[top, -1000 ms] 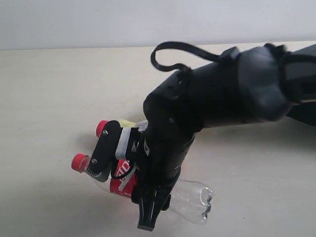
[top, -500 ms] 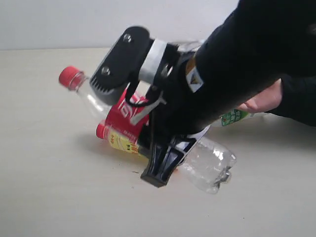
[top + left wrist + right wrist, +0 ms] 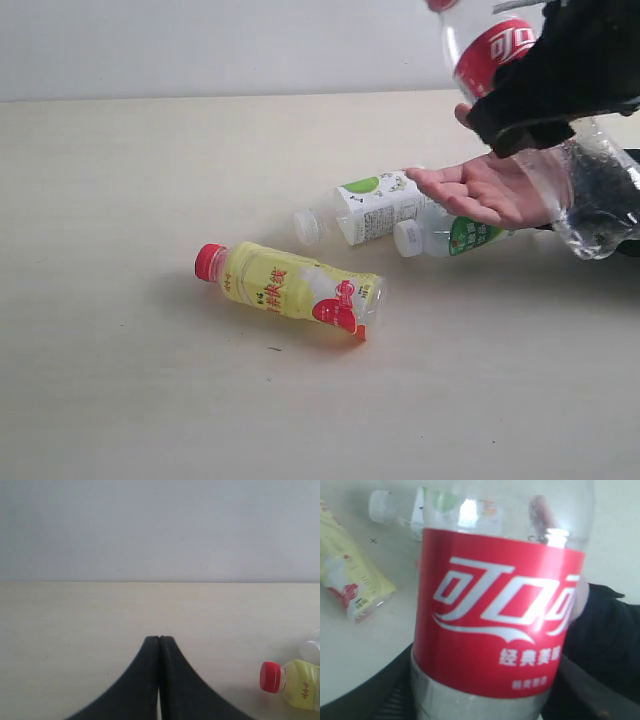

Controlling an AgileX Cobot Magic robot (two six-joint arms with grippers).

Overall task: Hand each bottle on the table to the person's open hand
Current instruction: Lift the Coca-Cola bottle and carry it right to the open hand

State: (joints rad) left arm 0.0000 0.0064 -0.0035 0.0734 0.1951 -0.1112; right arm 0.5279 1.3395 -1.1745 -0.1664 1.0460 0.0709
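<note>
Red-label bottle [image 3: 488, 45] off the table [image 3: 120, 200], way up at 1 o'clock in the exterior view, tilted right over the person's open hand [image 3: 480, 190]; touching the palm or not, can't tell. Clamped around the middle by the right gripper [image 3: 545, 100], red label filling the right wrist view. Other three lying flat: white-labelled bottle [image 3: 375, 208] at 9 o'clock of the fingertips, green-label bottle [image 3: 465, 236] partly under the hand, yellow bottle [image 3: 285, 285] further off at 8 o'clock. Left gripper [image 3: 159, 645] pinched together, nothing in it.
</note>
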